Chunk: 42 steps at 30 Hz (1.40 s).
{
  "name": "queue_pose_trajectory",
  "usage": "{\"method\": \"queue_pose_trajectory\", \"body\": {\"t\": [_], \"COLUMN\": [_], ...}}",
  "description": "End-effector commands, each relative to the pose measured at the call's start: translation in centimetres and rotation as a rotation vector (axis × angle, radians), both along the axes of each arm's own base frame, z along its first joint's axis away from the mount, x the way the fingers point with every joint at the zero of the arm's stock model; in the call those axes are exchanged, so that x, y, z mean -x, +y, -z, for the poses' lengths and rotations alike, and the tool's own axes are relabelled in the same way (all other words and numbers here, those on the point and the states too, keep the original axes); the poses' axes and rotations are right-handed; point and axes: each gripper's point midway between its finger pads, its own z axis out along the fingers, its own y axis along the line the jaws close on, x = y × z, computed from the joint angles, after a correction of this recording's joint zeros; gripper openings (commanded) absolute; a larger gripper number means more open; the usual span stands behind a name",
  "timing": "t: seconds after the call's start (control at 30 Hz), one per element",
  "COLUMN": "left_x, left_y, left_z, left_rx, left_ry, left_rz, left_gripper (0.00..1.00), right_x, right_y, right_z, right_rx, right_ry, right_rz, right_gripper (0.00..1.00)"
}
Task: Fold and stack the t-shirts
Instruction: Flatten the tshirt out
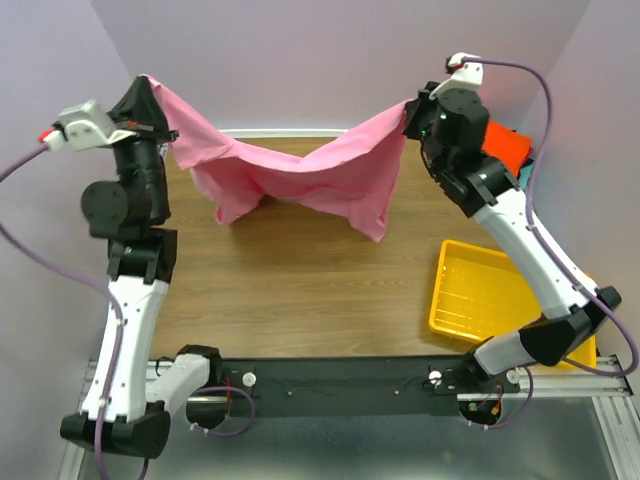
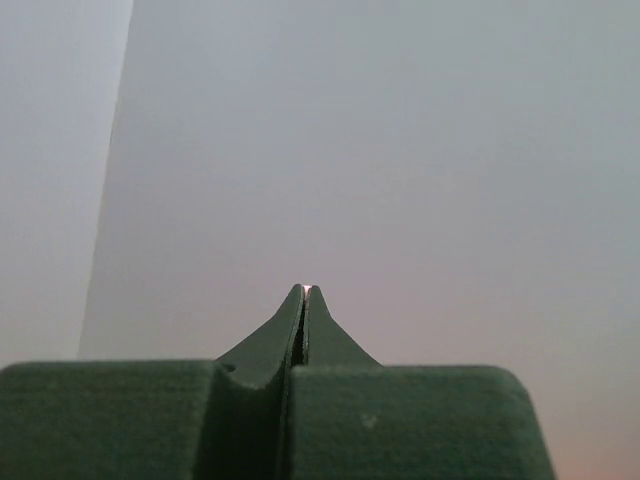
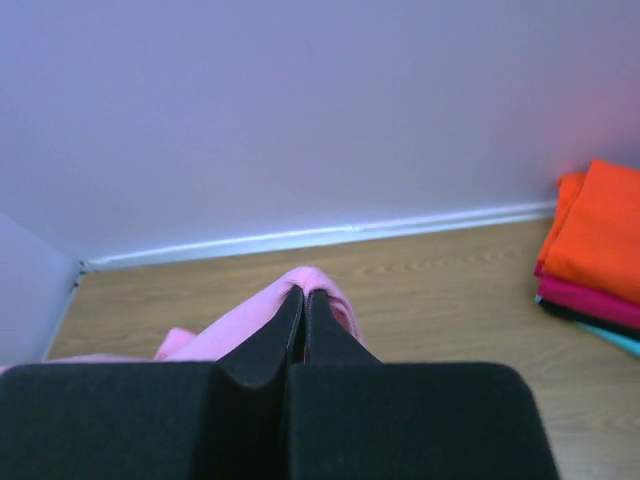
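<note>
Light pink soft cloth t-shirt [image 1: 300, 170] hangs between both arms above wooden table [image 1: 300, 290], middle sagging. Left gripper [image 1: 152, 120] clamped on one end, right gripper [image 3: 303, 293] on other. Best: spread evenly until top edge taut, lower flat without twisting. Folded orange-topped stack [image 3: 600, 235] far right.

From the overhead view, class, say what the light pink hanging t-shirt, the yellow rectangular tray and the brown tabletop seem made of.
The light pink t-shirt: soft matte cloth, sagging in folds. The yellow tray: probably moulded plastic, ribbed floor. The tabletop: wood or laminate; grain streaks show.
</note>
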Motion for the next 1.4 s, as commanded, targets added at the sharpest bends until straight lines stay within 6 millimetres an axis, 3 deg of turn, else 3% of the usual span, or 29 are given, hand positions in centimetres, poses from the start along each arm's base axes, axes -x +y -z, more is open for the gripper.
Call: {"method": "queue_pose_trajectory", "body": {"t": [0.0, 0.17, 0.3, 0.37, 0.47, 0.5, 0.57, 0.6, 0.63, 0.67, 0.73, 0.77, 0.8, 0.93, 0.97, 1.03, 1.17, 1.2, 1.3, 1.37], "left_x": [7.2, 12.8, 14.6, 14.5, 11.5, 8.9, 5.7, 2.7, 1.2, -2.0, -4.1, -6.7, -7.3, -11.8, -13.7, -13.9, -12.6, -10.9, -8.3, -2.7], "left_y": [-0.4, -0.6, -0.7, -0.8, -1.4, -1.7, -1.9, -2.1, -2.2, -2.4, -2.6, -3.0, -3.1, -3.4, -3.5, -3.7, -4.3, -4.2, -4.0, -3.5], "left_z": [-5.9, -8.1, -9.1, -9.2, -8.5, -7.6, -6.7, -5.8, -5.2, -3.6, -3.5, -2.0, -2.6, -1.9, -0.8, -2.6, -4.6, -6.1, -6.7, -8.7], "left_rx": [-0.089, -0.126, -0.130, -0.131, -0.133, -0.137, -0.135, -0.135, -0.133, -0.129, -0.127, -0.131, -0.132, -0.143, -0.150, -0.153, -0.154, -0.153, -0.153, -0.150], "left_ry": [-0.153, -0.223, -0.252, -0.258, -0.218, -0.174, -0.123, -0.074, -0.049, 0.007, 0.027, 0.074, 0.065, 0.106, 0.138, 0.109, 0.052, 0.014, -0.028, -0.115], "left_rz": [0.027, 0.051, 0.058, 0.067, 0.086, 0.089, 0.087, 0.089, 0.088, 0.088, 0.092, 0.099, 0.103, 0.115, 0.119, 0.132, 0.170, 0.168, 0.165, 0.159], "left_gripper": [0.00, 0.00, 0.00, 0.00, 0.00, 0.00, 0.00, 0.00, 0.00, 0.00, 0.00, 0.00, 0.00, 0.00, 0.00, 0.00, 0.00, 0.00, 0.00, 0.00], "right_x": [3.2, 7.8, 10.1, 10.5, 9.4, 8.6, 6.2, 5.3, 4.6, 2.8, 1.0, -0.6, -1.8, -6.0, -6.9, -8.4, -8.0, -7.6, -5.5, -3.5], "right_y": [-1.0, -1.7, -2.4, -2.5, -2.3, -2.5, -2.3, -2.3, -2.2, -2.3, -2.6, -2.3, -3.3, -4.1, -4.2, -4.2, -3.9, -3.8, -3.8, -3.6], "right_z": [-6.6, -10.3, -11.5, -12.0, -11.6, -11.2, -9.6, -9.0, -8.5, -7.3, -6.0, -4.9, -4.3, -3.0, -2.7, -3.3, -5.8, -6.4, -8.1, -8.9], "right_rx": [0.012, -0.025, -0.039, -0.035, -0.029, -0.022, 0.010, 0.019, 0.030, 0.042, 0.036, 0.039, 0.037, 0.045, 0.053, 0.056, 0.049, 0.047, 0.038, 0.032], "right_ry": [-0.142, -0.239, -0.279, -0.295, -0.283, -0.270, -0.227, -0.212, -0.198, -0.171, -0.143, -0.120, -0.106, -0.083, -0.078, -0.096, -0.148, -0.159, -0.193, -0.210], "right_rz": [-0.076, -0.182, -0.212, -0.221, -0.200, -0.166, -0.110, -0.089, -0.076, -0.054, -0.040, -0.047, -0.025, -0.011, -0.010, -0.007, -0.034, -0.047, -0.087, -0.132], "right_gripper": [0.02, 0.02, 0.02, 0.02, 0.02, 0.02, 0.02, 0.02, 0.02, 0.02, 0.02, 0.02, 0.02, 0.02, 0.02, 0.02, 0.02, 0.02, 0.02, 0.02]}}
